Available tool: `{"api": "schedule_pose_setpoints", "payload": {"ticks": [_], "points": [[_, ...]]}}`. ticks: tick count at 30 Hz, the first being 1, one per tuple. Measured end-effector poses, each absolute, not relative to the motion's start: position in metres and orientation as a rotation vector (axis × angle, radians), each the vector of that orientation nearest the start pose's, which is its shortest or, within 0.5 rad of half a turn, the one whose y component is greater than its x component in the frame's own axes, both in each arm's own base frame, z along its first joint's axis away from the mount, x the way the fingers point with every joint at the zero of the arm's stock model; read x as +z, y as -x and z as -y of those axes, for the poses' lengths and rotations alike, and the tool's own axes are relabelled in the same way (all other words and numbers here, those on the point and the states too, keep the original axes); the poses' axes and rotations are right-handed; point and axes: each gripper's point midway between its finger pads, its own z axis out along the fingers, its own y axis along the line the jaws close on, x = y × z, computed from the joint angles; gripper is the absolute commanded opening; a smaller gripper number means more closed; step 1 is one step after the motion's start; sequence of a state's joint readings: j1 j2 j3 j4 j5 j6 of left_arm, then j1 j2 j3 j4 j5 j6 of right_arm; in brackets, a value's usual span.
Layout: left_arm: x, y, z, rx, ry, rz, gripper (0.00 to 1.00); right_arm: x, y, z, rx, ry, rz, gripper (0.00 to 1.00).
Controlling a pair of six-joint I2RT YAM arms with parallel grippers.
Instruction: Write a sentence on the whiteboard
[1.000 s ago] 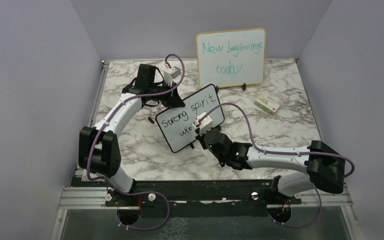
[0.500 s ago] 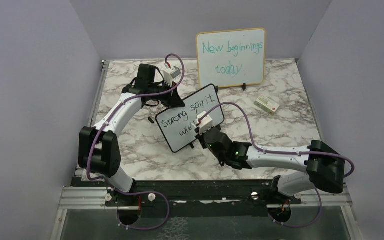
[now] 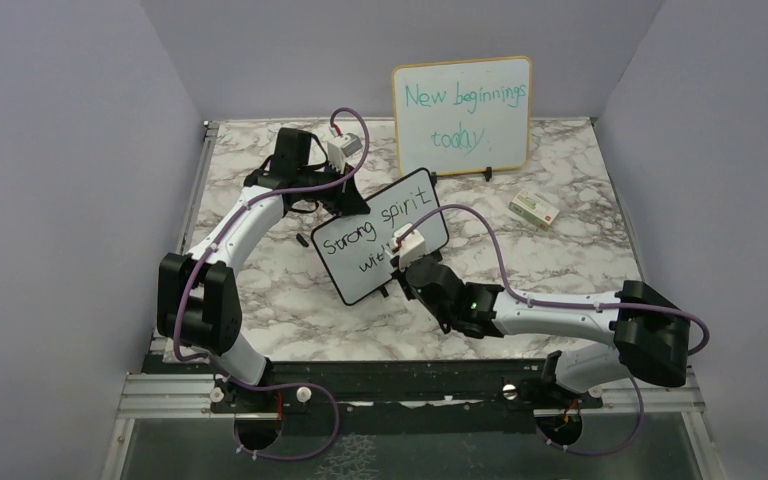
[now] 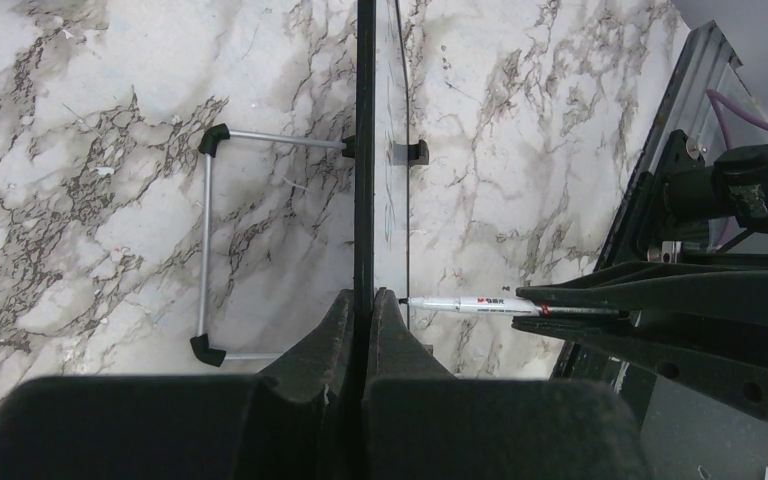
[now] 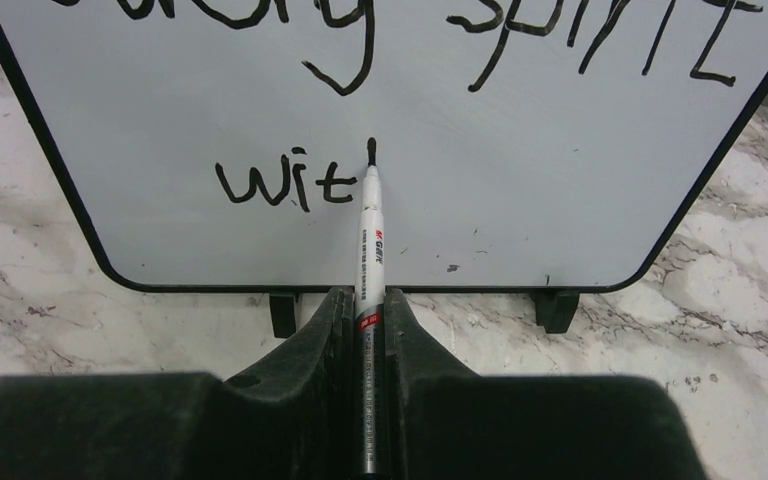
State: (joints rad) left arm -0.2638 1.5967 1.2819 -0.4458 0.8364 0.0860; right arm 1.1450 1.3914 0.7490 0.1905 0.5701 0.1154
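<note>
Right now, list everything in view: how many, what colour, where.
whiteboard: one, white with black frame, black handwriting, table centre
marker: one, white barrel, black tip on the whiteboard after "wit"
larger board: one, wood frame, teal writing, table's back
small box: one, whitish, back right of table
table: one, grey-veined marble
left gripper: one, black, clamped on the whiteboard's edge
right gripper: one, black, holding the marker

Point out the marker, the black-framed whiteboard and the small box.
marker (image 5: 371, 235): right wrist view, white barrel.
whiteboard (image 5: 560, 160): right wrist view, blank part of the writing surface.
box (image 3: 534, 209): top external view, its top face.
</note>
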Motion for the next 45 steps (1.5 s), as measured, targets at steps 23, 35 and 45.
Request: {"api": "schedule_pose_setpoints", "payload": {"ticks": [23,35,45], "points": [[0.195,-0.344,0.225,-1.058,-0.797,-2.094,0.0,0.122,-0.232,-0.312,0.264,0.675,-1.924,0.0],[0.195,-0.344,0.225,-1.059,-0.797,-2.094,0.0,0.126,-0.236,-0.311,0.246,0.675,-1.906,0.0],[0.195,-0.344,0.225,-1.058,-0.796,-2.094,0.0,0.13,-0.24,-0.31,0.232,0.669,-1.885,0.0]]}}
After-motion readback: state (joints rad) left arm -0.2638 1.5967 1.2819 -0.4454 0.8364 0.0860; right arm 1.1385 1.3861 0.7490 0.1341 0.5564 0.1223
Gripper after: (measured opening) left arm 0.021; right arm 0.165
